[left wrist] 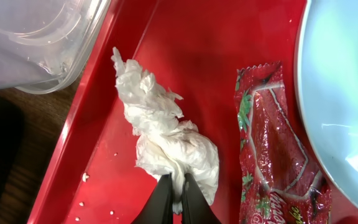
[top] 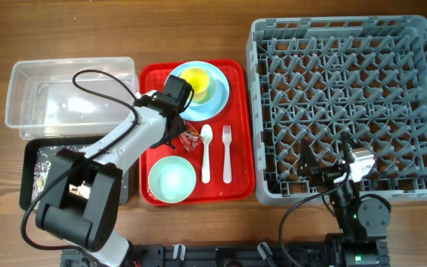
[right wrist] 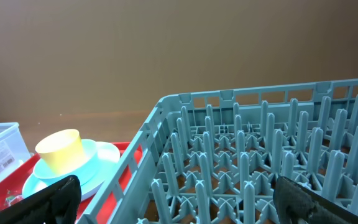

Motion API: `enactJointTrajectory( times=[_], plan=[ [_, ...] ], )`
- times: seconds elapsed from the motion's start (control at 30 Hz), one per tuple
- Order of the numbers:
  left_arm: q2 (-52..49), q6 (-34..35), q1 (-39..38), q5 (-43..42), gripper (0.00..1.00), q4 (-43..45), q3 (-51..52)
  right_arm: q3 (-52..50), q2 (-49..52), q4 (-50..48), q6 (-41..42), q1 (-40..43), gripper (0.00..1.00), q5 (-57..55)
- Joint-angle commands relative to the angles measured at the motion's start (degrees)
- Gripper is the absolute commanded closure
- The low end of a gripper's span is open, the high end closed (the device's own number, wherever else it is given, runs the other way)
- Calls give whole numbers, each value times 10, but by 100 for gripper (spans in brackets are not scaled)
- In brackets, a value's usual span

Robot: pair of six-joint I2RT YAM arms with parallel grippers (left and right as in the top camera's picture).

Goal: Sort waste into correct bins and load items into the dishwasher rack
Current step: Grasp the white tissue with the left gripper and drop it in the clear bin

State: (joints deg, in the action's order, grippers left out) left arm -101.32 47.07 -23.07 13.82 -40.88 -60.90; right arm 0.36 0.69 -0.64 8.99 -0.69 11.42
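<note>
My left gripper (left wrist: 178, 194) is shut on the lower end of the crumpled white tissue (left wrist: 166, 137), which lies on the red tray (left wrist: 117, 186). The red-and-clear wrapper (left wrist: 272, 143) lies just right of it, next to the pale blue plate (left wrist: 347, 93). In the overhead view the left gripper (top: 175, 132) is over the tray's middle left, beside the wrapper (top: 192, 139). The yellow cup (top: 196, 80) sits on the plate (top: 212, 100). The mint-green bowl (top: 173, 179), spoon (top: 206, 152) and fork (top: 227, 152) lie on the tray. My right gripper (right wrist: 182, 205) is open and empty over the dishwasher rack (top: 351, 104).
The clear tub (top: 69, 89) stands left of the red tray, and the black tray (top: 30, 178), holding speckled scraps, is in front of it. A few white crumbs (left wrist: 82, 177) lie on the red tray near its left rim. The rack (right wrist: 260, 155) holds nothing.
</note>
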Motion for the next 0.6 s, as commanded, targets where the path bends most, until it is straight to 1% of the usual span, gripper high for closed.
enactJointTrajectory(
  times=[0.0,0.17,0.23,0.3,0.37,0.47,0.5,0.57],
  plan=[
    [23,1,1,2,96,-5,-3,-1,-3,-2,2,2,0,3],
    [166,-3,2,6,96,-15,-36,-1,-3,-2,2,2,0,3],
    [219,-3,9,31,96,-15,-36,-1,-3,-2,2,2,0,3],
    [254,-3,30,93,96,-18,-36,-1,-3,-2,2,2,0,3],
    [255,-3,59,123,96,-18,-36,-1,-3,-2,2,2,0,3],
    [221,-3,123,126,96,-14,-35,-1,-3,-2,2,2,0,3],
    [204,-3,143,121,96,-7,-35,-1,-3,-2,2,2,0,3],
    [152,-3,192,85,96,25,-35,-1,-3,-2,2,2,0,3]
  ],
)
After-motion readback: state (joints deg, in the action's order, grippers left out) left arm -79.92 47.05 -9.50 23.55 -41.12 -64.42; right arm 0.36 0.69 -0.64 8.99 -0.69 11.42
